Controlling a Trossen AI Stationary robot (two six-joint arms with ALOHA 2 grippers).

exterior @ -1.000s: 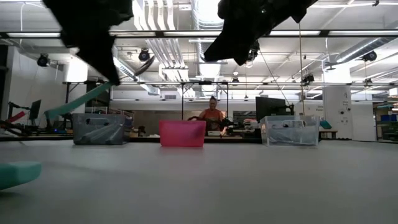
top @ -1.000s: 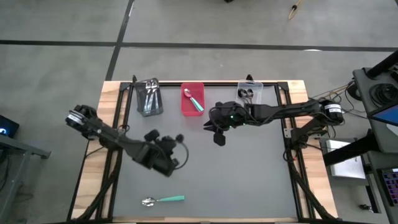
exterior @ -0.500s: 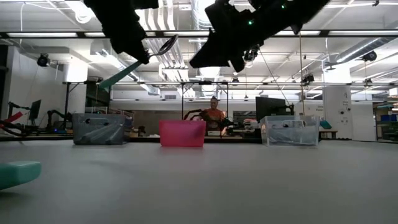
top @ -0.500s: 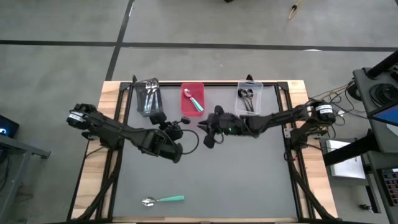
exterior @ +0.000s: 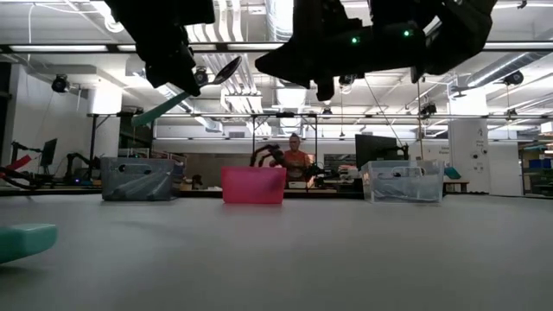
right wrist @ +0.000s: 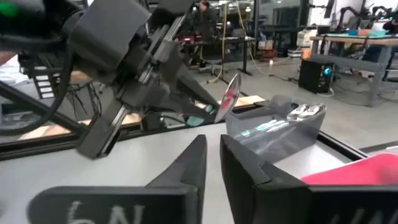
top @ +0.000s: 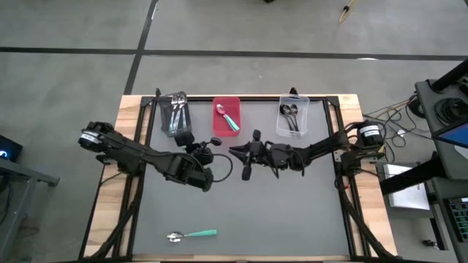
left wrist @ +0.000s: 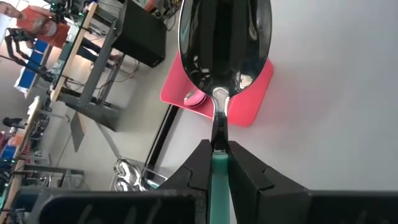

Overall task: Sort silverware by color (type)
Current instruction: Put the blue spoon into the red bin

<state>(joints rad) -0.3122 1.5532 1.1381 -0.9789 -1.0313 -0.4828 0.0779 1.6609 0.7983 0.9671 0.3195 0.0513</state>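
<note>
Your left gripper [top: 212,141] sits just left of frame centre in the high view, below the red bin [top: 226,117], fingers pinched on a teal-handled spoon [left wrist: 219,74]. In the left wrist view the bowl juts past the fingertips, over the red bin. In the low view that spoon hangs tilted in the upper left, clear of the table.

Your right gripper [top: 246,169] is at centre frame, close to the left one, fingers drawn nearly together on nothing.

A second teal-handled spoon [top: 191,234] lies alone near the bottom edge of the table [top: 292,212].

Upper frame: grey bin [top: 175,115] with pale spoons, red bin with a teal spoon, clear bin [top: 292,116] with black spoons.
</note>
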